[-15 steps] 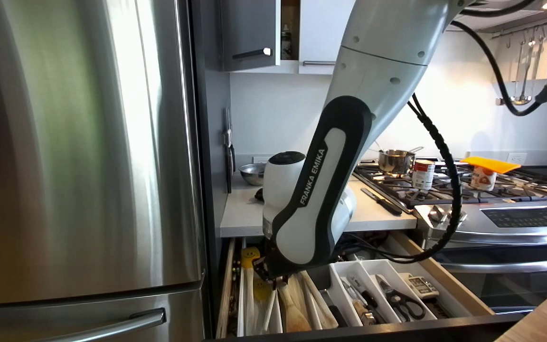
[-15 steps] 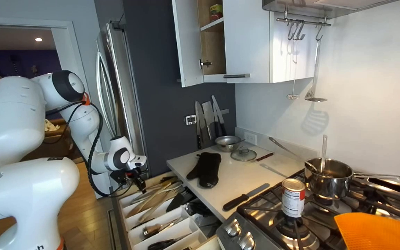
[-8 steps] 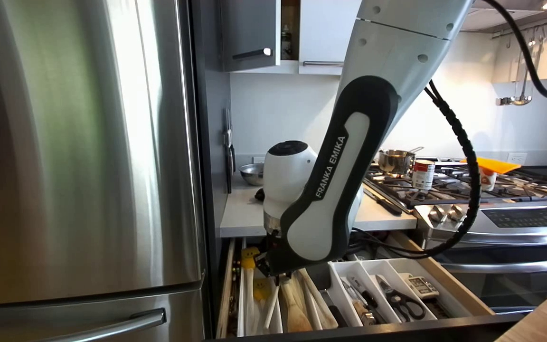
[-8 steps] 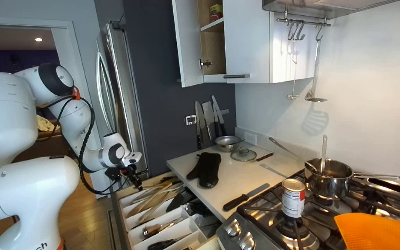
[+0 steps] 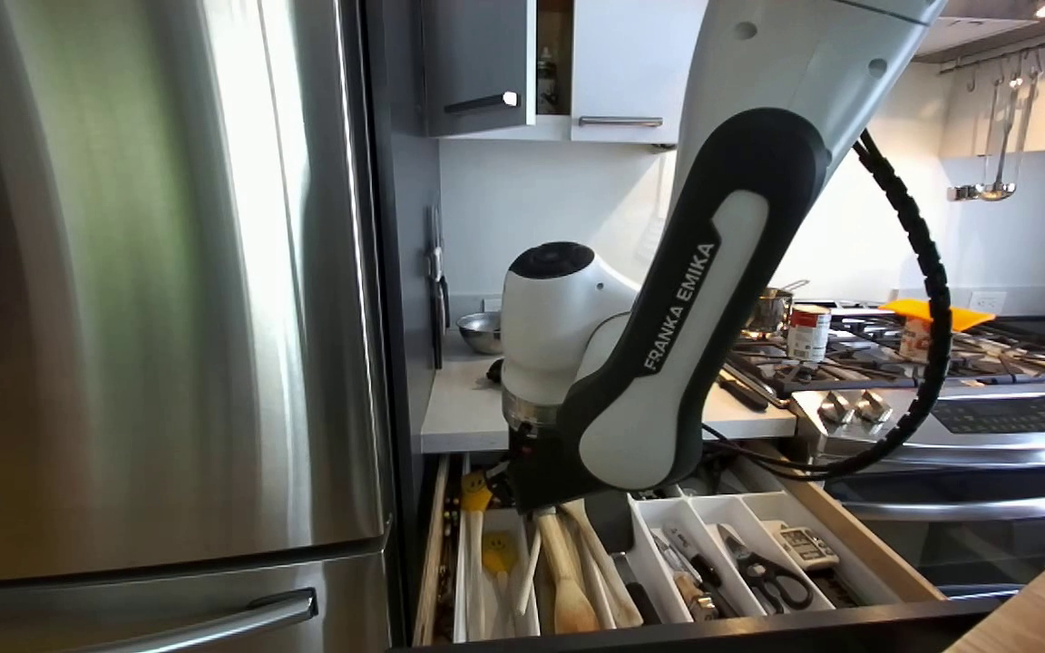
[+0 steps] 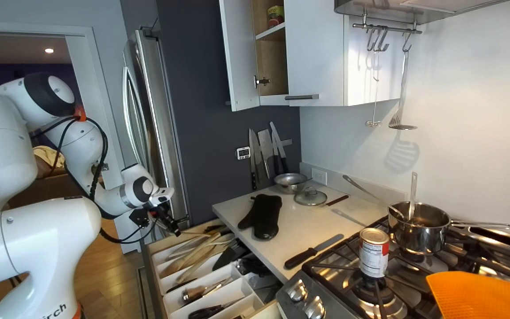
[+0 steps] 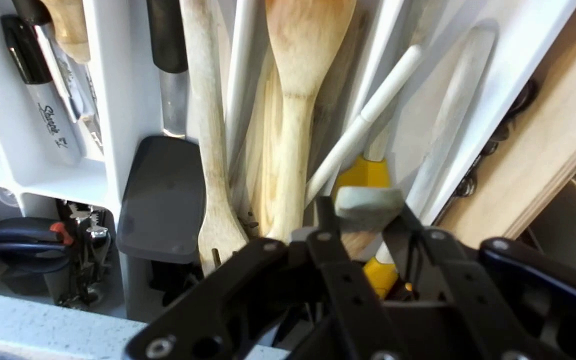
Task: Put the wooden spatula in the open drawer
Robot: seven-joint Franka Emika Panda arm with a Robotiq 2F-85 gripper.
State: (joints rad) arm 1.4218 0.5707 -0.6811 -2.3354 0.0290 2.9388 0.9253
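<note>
Black pincer [image 7: 364,210], white-partitioned drawer [image 7: 102,100], black mitt [image 6: 265,219], orange sheet [image 6: 481,292]

A gas stove [image 5: 1012,415], steel fridge [image 5: 160,299] and open utensil drawer [image 5: 867,549] mark a kitchen.

The arm [image 5: 713,263] slopes down to a tilted end effector [image 7: 365,212], its two fingers [image 7: 335,265] closed in a grip.

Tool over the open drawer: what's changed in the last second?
The tool has risen above the open drawer, the arm swinging up and right in an exterior view. There, a pale stick has shifted slightly right and toward the counter. No grasp or release shows clearly; the tool still holds the pale-ended piece between its fingers. The scissors, black mitt and pot stayed put.
</note>
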